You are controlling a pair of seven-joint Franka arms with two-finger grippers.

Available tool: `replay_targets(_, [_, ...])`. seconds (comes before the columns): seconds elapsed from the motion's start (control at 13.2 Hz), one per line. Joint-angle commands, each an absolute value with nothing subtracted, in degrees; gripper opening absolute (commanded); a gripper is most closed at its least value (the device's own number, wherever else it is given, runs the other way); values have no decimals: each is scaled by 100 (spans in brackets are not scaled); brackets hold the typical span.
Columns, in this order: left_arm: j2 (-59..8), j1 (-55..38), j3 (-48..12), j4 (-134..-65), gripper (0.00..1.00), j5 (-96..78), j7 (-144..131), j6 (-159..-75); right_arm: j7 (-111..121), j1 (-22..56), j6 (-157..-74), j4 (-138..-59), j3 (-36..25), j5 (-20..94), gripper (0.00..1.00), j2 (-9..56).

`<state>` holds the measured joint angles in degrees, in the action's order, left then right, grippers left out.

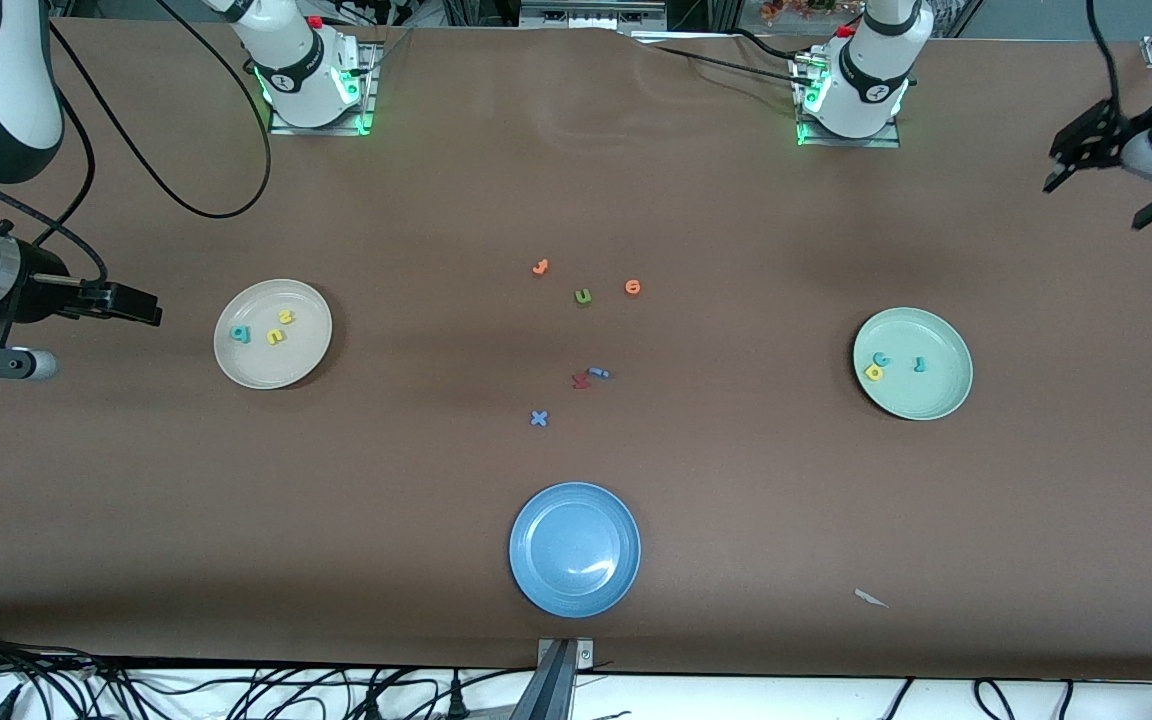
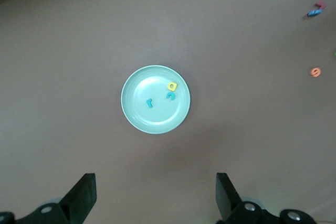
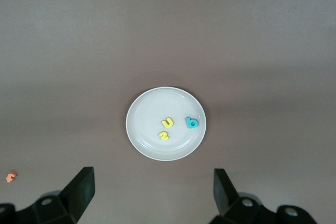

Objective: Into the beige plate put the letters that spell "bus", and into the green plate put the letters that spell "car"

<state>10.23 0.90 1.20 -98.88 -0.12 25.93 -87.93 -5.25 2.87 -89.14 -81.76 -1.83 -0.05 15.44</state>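
"Bus" letters (image 1: 268, 328) in beige plate (image 1: 311, 355)

beige plate (image 1: 273, 370): we see cream, holding teal "b" (image 1: 238, 334), yellow "u" (image 1: 285, 317), yellow "s" (image 1: 275, 337)
green plate (image 1: 936, 395): pale mint; teal "c" (image 1: 881, 358), yellow "a" (image 1: 873, 372), teal "r" (image 1: 920, 365)
table (image 1: 336, 500): brown

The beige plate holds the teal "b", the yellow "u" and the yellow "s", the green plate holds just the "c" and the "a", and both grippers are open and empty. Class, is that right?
Not quite. The green plate holds three letters: the teal "c", the yellow "a" and also the teal "r", as the left wrist view shows. The rest stands.
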Motion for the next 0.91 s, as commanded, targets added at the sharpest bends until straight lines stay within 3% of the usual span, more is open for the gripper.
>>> replay_targets(0.0, [624, 70, -244, -9054, 100, 114, 1638, -8105, -606, 237, -8974, -8279, -132, 88, 100, 1450])
replay_targets(0.53, [89, 132, -483, -8448, 100, -334, -86, -7691, -615, 237, -8974, -8279, -132, 88, 100, 1450])
replay_targets(0.83, [0, 141, -466, -8437, 100, -290, -132, -7673, -615, 237, -8974, -8279, -132, 88, 100, 1450])
